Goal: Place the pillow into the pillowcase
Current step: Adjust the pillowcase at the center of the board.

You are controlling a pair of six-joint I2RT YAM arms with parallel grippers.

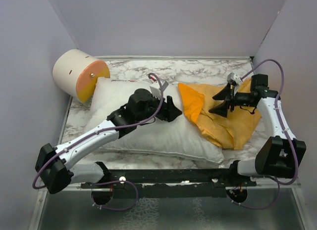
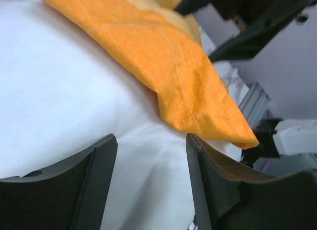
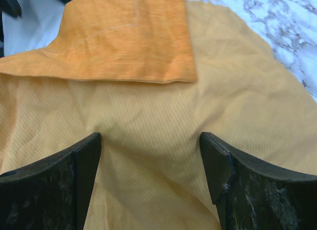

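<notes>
Worktop: a white marbled worktop (image 1: 208,69) veined in grey, with both arms bolted at its near edge.
Room: plain pale walls (image 1: 163,22) close it in at the left, back and right.
Count: one pillow, one pillowcase, one cylinder, two arms.
Pillow: the plump white pillow (image 1: 148,133) lies across the middle of the worktop, angled from far left to near right.
Pillowcase: the orange-yellow pillowcase (image 1: 233,123) lies crumpled at the right, one folded flap lapping onto the pillow's right end.
Cylinder: a cream-and-orange cylinder (image 1: 79,74) rests in the far left corner, touching the pillow.
Left gripper: the left gripper (image 2: 148,138) stands apart over the white pillow beside the flap, holding nothing.
Right gripper: the right gripper (image 3: 148,136) gapes wide above the pillowcase, nothing between its jaws.
</notes>
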